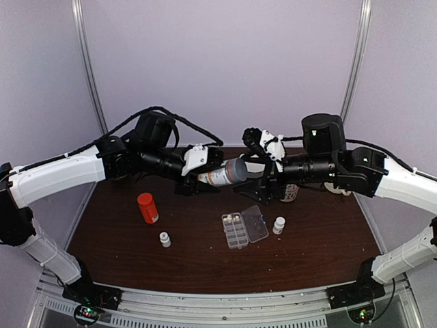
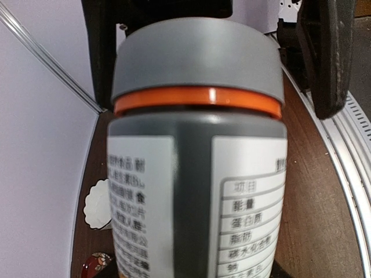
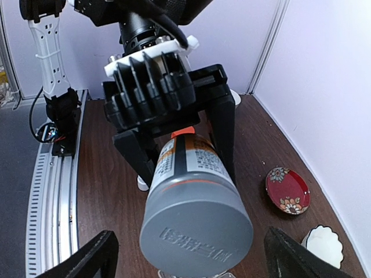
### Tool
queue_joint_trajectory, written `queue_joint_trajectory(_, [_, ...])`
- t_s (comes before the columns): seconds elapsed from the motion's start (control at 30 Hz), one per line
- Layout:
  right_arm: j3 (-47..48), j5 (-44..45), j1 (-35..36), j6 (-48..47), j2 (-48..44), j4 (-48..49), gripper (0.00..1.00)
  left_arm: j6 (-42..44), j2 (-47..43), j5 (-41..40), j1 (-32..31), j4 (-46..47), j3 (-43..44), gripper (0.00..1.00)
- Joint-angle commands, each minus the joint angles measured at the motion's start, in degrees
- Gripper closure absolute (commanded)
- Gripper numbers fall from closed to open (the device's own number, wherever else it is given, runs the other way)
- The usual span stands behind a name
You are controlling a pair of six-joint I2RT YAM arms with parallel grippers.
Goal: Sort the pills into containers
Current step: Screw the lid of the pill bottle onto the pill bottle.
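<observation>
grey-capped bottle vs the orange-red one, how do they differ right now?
Pose: the grey-capped bottle lies sideways in the air, clamped by the left gripper; the orange-red bottle rests on the table, untouched. Look: the grey-capped bottle is grey with printed labels and an orange ring; the orange-red bottle is mostly one colour. Both are cylindrical.

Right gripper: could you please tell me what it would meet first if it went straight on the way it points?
Most likely the grey cap of the bottle that the left gripper holds, facing it head-on. The right gripper stands open, framing that cap in its view; depth is unclear.
</observation>
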Motion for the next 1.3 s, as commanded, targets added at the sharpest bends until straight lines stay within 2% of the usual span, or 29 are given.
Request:
queue_joint_trajectory(0.0, [2.7,-0.6,0.4,-5.7,1.1,-0.5,0.1,-0.1,-1.2,2.7,-0.2,-0.3,1.1,1.0])
queue_joint_trajectory(0.17, [2.7,-1.5,0.8,-5.2,1.5,0.5,0.17,-0.3,-0.9,2.8,-0.2,-0.6,1.0,1.0])
queue_joint_trajectory(0.33, [2.5,-1.3,1.1,-4.6,1.7,0.5,0.3,-0.4,-0.5,3.2,-0.2,-0.7,1.2,1.0])
queue_joint_trajectory(0.47, [2.1,-1.4,1.5,-3.8,1.6,1.4,0.35,-0.5,-0.2,3.5,-0.2,-0.7,1.5,1.0])
queue_joint_trajectory(0.8, [0.6,-0.5,1.7,-1.3,0.9,5.8,0.35,-0.6,0.1,3.5,-0.2,-0.9,1.8,1.0])
queue_joint_trajectory(0.87, [0.7,-0.9,1.7,-1.7,1.1,5.4,0.43,-0.6,0.2,3.5,-0.2,-0.9,1.9,1.0])
queue_joint_trajectory(1.0, [0.7,-0.9,1.7,-2.1,1.1,4.8,0.49,-0.6,0.3,3.6,-0.2,-0.9,2.0,1.0])
queue_joint_trajectory(1.07, [0.6,-0.4,1.8,-2.2,1.2,4.7,0.59,-0.6,0.2,3.7,-0.2,-0.9,2.1,1.0])
queue_joint_trajectory(1.13, [0.7,1.2,1.8,-0.2,1.3,5.2,0.69,-0.6,0.3,3.6,-0.2,-0.9,2.2,1.0])
queue_joint_trajectory(1.27, [1.9,3.2,1.8,5.8,2.6,5.3,0.76,-0.5,0.2,2.3,-0.1,-0.7,2.2,1.0])
